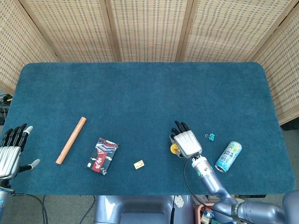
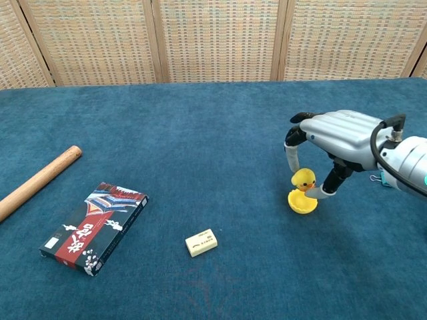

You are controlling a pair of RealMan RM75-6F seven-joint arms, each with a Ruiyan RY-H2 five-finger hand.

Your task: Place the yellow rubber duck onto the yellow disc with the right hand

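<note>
The small yellow rubber duck (image 2: 304, 179) was pinched between the thumb and fingers of the right hand (image 2: 331, 141), palm down, and was held directly over the round yellow disc (image 2: 302, 202), its underside at or just above the disc's rim; whether contact had been made could not be told. In the head view the duck and disc showed in part beside the back of the right hand (image 1: 186, 143). The left hand (image 1: 11, 151) was seen over the table's left edge with its fingers spread and nothing in them. On the blue felt-covered table (image 1: 140, 93) a wooden rod (image 1: 71, 140), a dark printed card box (image 1: 102, 156) and a small cream eraser (image 1: 138, 164) lay to the left, and a teal binder clip (image 1: 210, 136) and a green drink can (image 1: 228, 157) to the right.
</note>
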